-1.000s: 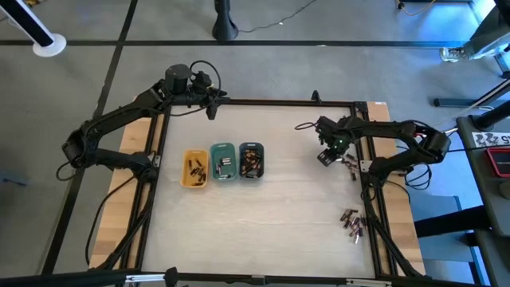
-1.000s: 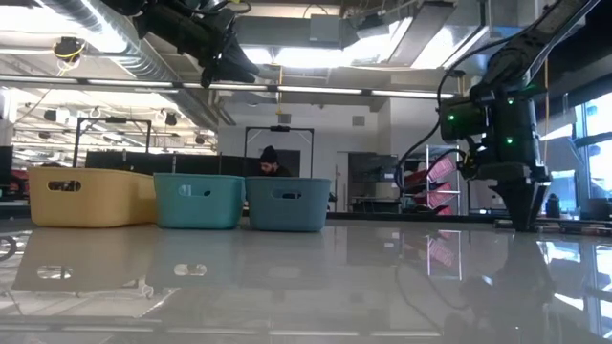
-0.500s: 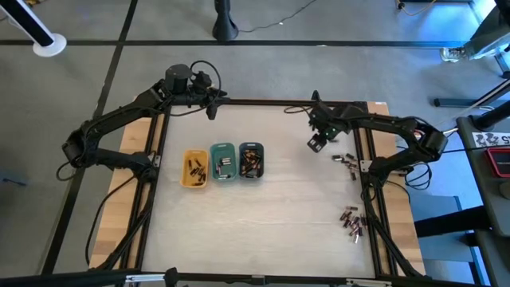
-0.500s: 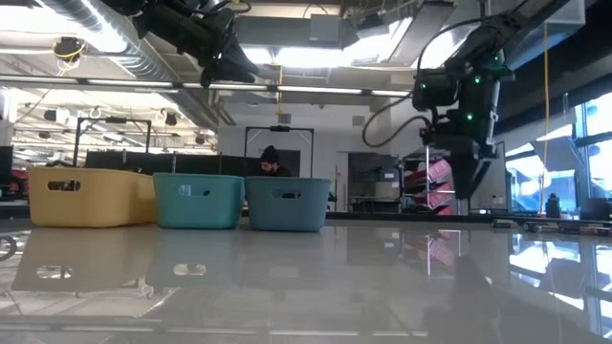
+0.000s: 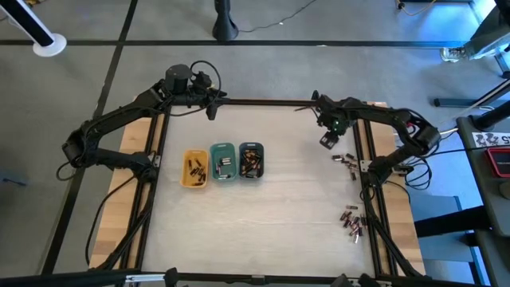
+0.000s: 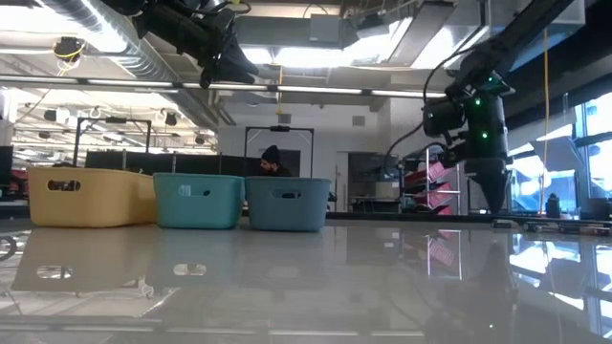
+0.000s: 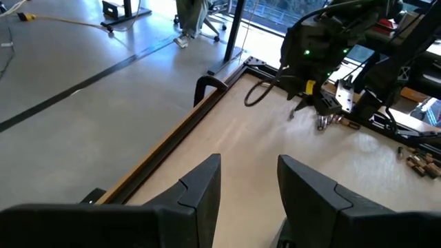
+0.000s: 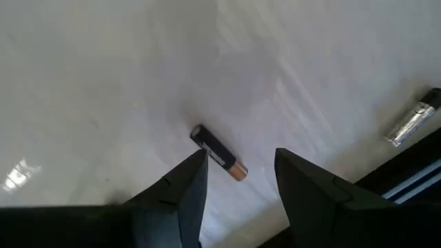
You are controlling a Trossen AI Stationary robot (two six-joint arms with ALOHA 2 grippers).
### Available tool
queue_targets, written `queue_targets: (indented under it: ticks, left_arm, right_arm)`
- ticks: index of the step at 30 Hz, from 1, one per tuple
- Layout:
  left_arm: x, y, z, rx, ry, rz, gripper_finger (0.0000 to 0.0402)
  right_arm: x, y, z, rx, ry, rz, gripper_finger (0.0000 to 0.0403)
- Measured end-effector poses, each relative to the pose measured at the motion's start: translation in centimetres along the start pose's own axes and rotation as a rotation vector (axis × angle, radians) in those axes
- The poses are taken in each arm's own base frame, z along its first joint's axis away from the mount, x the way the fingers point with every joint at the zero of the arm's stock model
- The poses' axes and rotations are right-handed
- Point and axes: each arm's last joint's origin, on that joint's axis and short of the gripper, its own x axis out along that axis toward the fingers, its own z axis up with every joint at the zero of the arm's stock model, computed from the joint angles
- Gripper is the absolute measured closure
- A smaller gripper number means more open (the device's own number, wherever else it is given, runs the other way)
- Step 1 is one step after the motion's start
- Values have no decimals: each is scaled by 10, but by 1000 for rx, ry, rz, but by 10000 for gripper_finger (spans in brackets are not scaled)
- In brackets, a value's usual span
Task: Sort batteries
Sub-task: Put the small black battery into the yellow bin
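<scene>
Right gripper (image 8: 234,189) hovers open, empty, over a copper-tipped battery (image 8: 218,153); next: descend, pinch. Left gripper (image 7: 248,189) open, idle.

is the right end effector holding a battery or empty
Empty. The right end effector has open fingers with a gap between them, and the black, copper-tipped battery lies flat on the table beyond them, not gripped.

The glossy table (image 6: 316,277) mirrors the seemingly plastic trays (image 6: 196,201); one battery (image 8: 411,122) looks metallic.
</scene>
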Motion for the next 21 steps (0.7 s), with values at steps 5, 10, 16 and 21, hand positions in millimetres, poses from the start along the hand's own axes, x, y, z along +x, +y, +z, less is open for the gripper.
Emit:
queue_targets:
  ticks: [5,10,16,21]
  left_arm:
    - [0,0,0,-20,0,-1,269]
    - [0,0,-2,-27,16,1,269]
    - [0,0,-2,-39,16,0,269]
    - [0,0,-2,-40,15,1,269]
  right_arm:
    - [1,1,-2,-65,24,6,230]
    - [1,1,-3,-140,34,28,230]
    - [2,2,-3,-230,38,39,230]
    - [14,3,1,-279,79,53,230]
